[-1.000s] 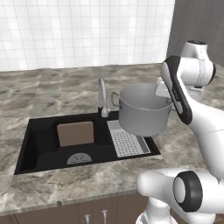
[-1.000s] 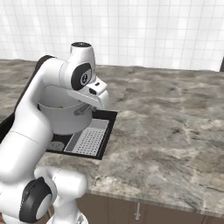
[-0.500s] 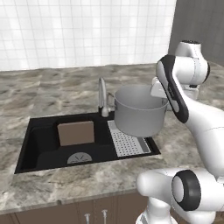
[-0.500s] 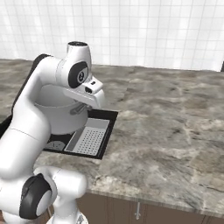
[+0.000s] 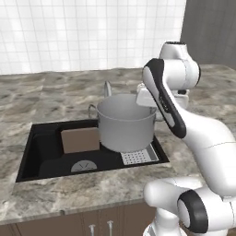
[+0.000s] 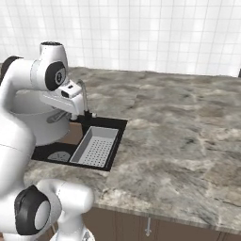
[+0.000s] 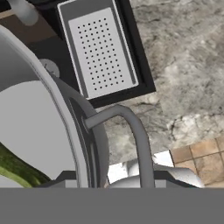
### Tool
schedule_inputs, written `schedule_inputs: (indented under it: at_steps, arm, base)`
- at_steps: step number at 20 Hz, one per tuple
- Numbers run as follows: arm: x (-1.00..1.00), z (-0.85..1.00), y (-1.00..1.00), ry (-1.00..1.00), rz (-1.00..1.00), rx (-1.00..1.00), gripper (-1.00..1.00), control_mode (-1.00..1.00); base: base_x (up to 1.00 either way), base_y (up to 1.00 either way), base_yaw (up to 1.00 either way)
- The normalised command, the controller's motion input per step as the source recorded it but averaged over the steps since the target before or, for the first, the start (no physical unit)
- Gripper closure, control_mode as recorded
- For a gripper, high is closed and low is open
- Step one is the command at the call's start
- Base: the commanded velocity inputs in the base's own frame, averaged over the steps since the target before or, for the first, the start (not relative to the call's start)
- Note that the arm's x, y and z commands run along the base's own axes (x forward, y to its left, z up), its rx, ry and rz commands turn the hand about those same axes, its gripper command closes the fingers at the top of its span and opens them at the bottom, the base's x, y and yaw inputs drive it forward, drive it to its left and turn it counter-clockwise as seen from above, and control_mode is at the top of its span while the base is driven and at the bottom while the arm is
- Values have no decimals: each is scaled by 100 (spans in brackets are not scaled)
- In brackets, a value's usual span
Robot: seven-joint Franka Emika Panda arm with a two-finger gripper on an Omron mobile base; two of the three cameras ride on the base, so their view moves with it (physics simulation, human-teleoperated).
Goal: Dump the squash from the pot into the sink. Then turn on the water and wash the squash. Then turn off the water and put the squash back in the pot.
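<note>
Above the black rectangular recessed sink point(image 5: 41, 152), the grey brushed-metal cylindrical pot point(image 5: 125, 124) hangs upright in the air, lifted off the mottled grey stone surface point(image 5: 55, 90). The white arm's gripper point(image 5: 146, 97) is clamped wide across the pot's rim and handle at its right side. Inside the pot, at its floor, lies the small yellow-green squash point(image 7: 15, 171). A grey perforated strainer tray point(image 6: 96, 147) sits in the sink's right end, and a brown board point(image 5: 79, 139) lies further left.
</note>
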Motion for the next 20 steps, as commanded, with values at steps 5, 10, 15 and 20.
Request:
schedule_inputs:
  at_steps: [5, 10, 15, 20]
  arm:
    - [0, 3, 92, 7, 0, 1, 100, -100]
    - [0, 5, 55, 1, 0, 5, 100, -100]
    - [0, 3, 32, 0, 0, 6, 100, -100]
    - [0, 0, 44, 0, 0, 6, 100, -100]
  base:
    - [0, 0, 0]
    - [0, 0, 0]
    - [0, 0, 0]
    - [0, 0, 0]
